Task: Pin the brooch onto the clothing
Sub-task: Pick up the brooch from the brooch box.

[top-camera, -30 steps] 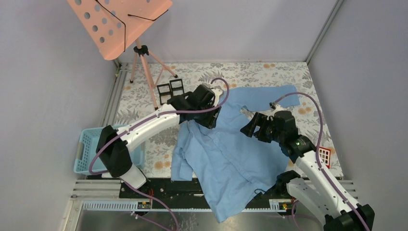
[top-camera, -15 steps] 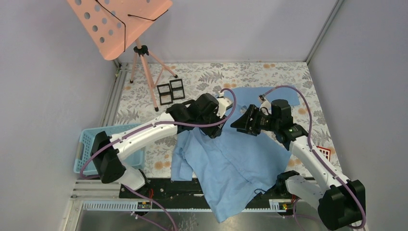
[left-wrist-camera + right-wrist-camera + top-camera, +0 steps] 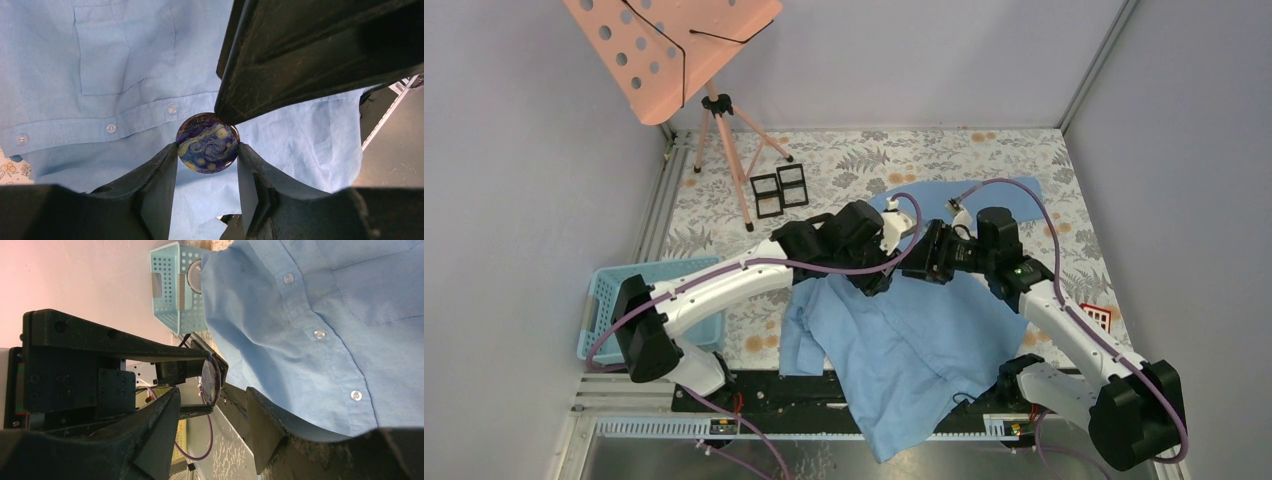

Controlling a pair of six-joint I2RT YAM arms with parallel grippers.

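Laid on the floral-print counter (image 3: 984,160): light blue shirt (image 3: 904,340), spilling over the near edge; pale blue basket (image 3: 604,310) near left; pink music stand (image 3: 714,110) and two black frames (image 3: 779,190) far left; red gridded card (image 3: 1099,322) right.

L pincer (image 3: 207,162) clamped, R pincer (image 3: 212,402) parted, tips nose-to-nose.

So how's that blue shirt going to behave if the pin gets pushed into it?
Probably floppy: the shirt lies wrinkled and drapes over the near edge of the table, so it should bunch or slide rather than resist. It looks thin and light, so lifting one spot would likely drag folds along. Its button placket seems doubled, maybe slightly firmer.
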